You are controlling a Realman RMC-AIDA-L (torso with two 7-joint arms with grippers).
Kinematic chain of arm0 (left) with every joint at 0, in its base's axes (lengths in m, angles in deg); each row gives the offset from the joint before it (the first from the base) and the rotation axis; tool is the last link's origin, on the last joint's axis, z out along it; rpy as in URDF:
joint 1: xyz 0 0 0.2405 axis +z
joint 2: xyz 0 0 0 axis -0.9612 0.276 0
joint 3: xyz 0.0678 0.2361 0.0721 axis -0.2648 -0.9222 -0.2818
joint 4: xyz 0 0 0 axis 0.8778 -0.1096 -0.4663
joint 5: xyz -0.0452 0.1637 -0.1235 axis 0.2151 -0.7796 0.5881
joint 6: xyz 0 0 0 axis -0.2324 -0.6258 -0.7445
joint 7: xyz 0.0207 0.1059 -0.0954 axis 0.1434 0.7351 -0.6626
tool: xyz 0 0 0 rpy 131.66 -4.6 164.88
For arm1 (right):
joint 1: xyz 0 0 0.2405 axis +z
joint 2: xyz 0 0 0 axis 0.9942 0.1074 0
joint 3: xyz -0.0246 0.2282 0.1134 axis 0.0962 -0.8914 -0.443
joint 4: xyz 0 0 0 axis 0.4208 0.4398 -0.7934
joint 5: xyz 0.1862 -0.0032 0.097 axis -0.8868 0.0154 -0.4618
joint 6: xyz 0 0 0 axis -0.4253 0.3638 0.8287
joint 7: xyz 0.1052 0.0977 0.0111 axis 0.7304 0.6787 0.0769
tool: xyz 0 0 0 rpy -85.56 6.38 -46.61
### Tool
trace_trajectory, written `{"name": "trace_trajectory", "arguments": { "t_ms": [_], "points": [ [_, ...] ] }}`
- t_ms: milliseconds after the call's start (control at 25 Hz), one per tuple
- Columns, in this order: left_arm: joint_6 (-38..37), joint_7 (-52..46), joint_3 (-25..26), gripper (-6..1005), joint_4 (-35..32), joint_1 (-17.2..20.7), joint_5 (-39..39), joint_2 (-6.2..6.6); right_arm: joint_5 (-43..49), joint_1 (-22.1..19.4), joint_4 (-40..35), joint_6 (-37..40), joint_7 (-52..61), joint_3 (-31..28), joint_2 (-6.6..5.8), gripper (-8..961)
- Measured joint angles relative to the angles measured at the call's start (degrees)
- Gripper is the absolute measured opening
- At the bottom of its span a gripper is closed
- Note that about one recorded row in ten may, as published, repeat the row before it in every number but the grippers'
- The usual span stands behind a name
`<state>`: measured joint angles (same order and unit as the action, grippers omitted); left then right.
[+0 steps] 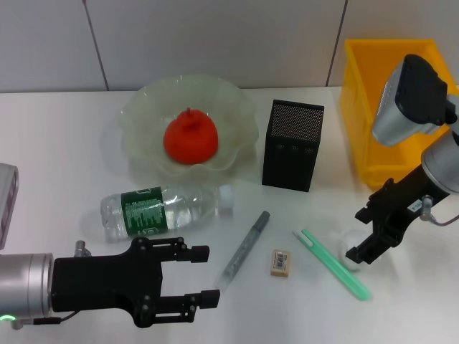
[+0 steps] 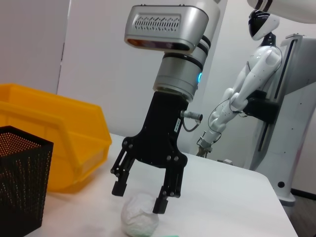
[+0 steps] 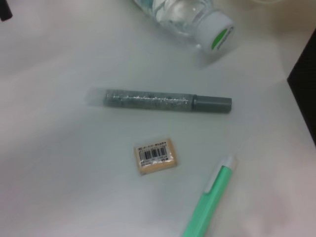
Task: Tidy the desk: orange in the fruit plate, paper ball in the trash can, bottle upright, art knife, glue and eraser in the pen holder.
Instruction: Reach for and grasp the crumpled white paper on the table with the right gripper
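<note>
White paper ball (image 2: 139, 221), one orange (image 1: 190, 137)

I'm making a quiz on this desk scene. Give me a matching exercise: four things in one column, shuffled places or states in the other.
Things:
1. orange
2. bottle
3. paper ball
4. eraser

Places or states:
A. lying on its side on the table
B. in the fruit plate
C. between the open fingers of the right gripper
D. flat on the table between the grey glue stick and the green art knife

Pairs: 1-B, 2-A, 3-C, 4-D
</note>
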<state>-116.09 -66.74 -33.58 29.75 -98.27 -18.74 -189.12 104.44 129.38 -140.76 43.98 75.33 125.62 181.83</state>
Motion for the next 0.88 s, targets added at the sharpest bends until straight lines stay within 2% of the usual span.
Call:
{"name": "trace_trajectory", "arguments": {
  "t_ms": [880],
  "points": [
    [0.2,0.0,0.0,685,-0.1,-0.6,0.3,-0.18,0.5,0.2,5.0,-4.5,-2.1,1.5,0.0,800]
  ]
}}
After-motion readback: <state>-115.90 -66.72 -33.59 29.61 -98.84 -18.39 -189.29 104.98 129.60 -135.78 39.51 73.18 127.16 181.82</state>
